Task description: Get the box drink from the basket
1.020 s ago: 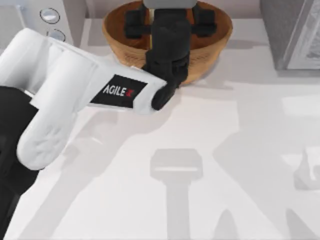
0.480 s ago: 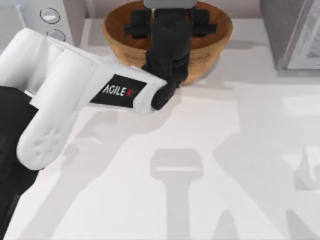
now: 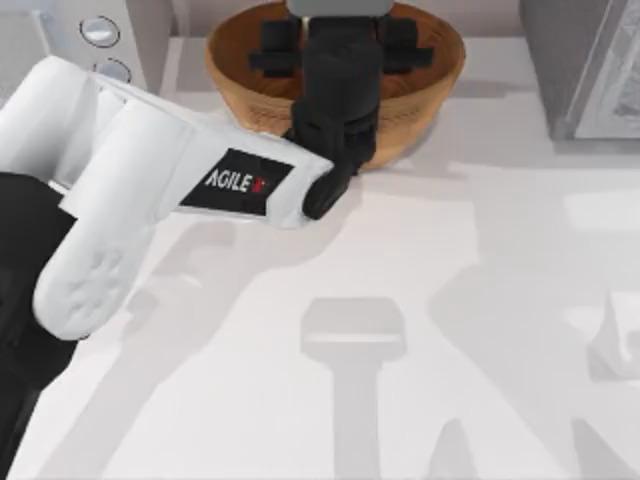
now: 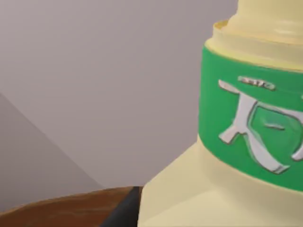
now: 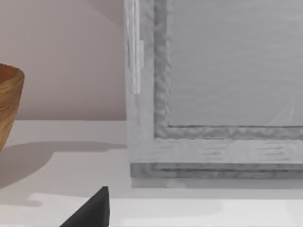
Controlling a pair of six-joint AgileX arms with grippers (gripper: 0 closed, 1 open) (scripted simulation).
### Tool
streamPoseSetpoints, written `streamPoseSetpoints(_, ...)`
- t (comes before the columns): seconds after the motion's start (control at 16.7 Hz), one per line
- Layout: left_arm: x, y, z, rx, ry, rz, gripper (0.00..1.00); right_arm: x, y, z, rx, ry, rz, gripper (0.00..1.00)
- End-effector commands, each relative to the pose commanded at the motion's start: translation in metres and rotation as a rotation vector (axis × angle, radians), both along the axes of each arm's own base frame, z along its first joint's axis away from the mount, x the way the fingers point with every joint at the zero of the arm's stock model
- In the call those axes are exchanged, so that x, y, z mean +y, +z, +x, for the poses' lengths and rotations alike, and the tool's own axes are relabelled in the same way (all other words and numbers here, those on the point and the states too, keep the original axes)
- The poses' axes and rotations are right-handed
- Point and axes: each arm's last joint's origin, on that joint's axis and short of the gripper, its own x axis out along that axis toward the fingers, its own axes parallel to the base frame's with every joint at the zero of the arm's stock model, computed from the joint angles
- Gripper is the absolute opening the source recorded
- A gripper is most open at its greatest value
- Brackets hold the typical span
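The box drink (image 4: 246, 142) is a pale-yellow carton with a green band, seen very close in the left wrist view. In the top view it is hidden by my left gripper, inside the tan woven basket (image 3: 420, 95). My left gripper (image 3: 338, 32) reaches into the basket from the near side, its black fingers (image 3: 278, 45) pressed against both sides of the carton, shut on it. The basket's brown rim (image 4: 57, 210) lies low behind the carton. My right arm (image 3: 622, 340) is parked at the table's right edge.
A grey-white appliance with two round knobs (image 3: 100, 40) stands left of the basket. A tall grey textured cabinet (image 3: 580, 60) stands at the far right, close in the right wrist view (image 5: 213, 85). White tabletop (image 3: 400, 300) spreads in front of the basket.
The left gripper has stayed in place at the basket and its fingers have drawn in slightly against the carton. The right arm has not moved.
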Motion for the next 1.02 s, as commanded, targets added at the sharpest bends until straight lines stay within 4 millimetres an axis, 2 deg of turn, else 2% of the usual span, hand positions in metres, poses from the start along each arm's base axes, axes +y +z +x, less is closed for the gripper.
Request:
streamPoseSetpoints(0.36,0.000,0.000,0.000,0.000,0.000,0.000,0.00,0.000,0.000,0.000,0.000,0.000,0.000,1.00)
streamPoseSetpoints(0.54,-0.004,0.017,-0.002,-0.021,-0.009,-0.017,0.00,0.000,0.000,0.000,0.000,0.000,0.000,1.00)
streamPoseSetpoints(1.02,-0.008,0.083,0.003,-0.007,-0.009,-0.005,0.00,0.000,0.000,0.000,0.000,0.000,0.000,1.00)
